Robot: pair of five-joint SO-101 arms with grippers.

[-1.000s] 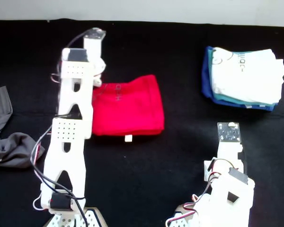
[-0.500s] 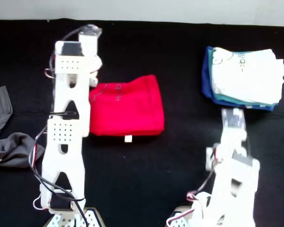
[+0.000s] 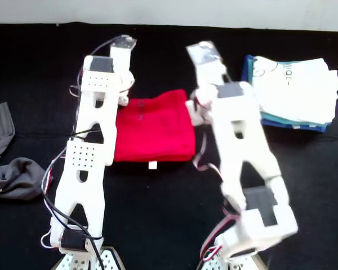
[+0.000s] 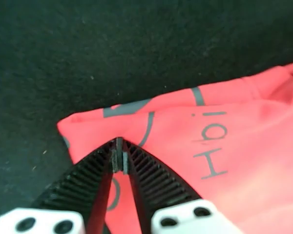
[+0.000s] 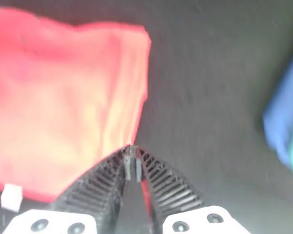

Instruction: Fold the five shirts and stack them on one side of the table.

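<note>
Red shirt (image 3: pixel 155 132) lies folded in the middle of the black table (image 3: pixel 158 225). The pile of folded shirts (image 3: pixel 293 93) sits at the upper right of the high view, well apart from it. A grey shirt (image 3: pixel 11 169) lies crumpled at the left edge, not folded yet.

What could go wrong? I think the red shirt must go onto the pile next. If the 2 claws lift at different times or pull apart, the fold could fall open. If a claw nips just the top layer, the rest may hang down and the shirt would land messy. A bump could also knock the pile crooked.

The left arm (image 3: pixel 93 140) stretches up the left side of the red shirt. The left claw (image 4: pixel 118 158) is closed, tips together over the shirt's corner near the print. I cannot tell if it pinches cloth. The right arm (image 3: pixel 242 140) leans in from the lower right to the shirt's right side. The right claw (image 5: pixel 132 165) is closed too, tips touching at the shirt's edge, beside bare table.
</note>
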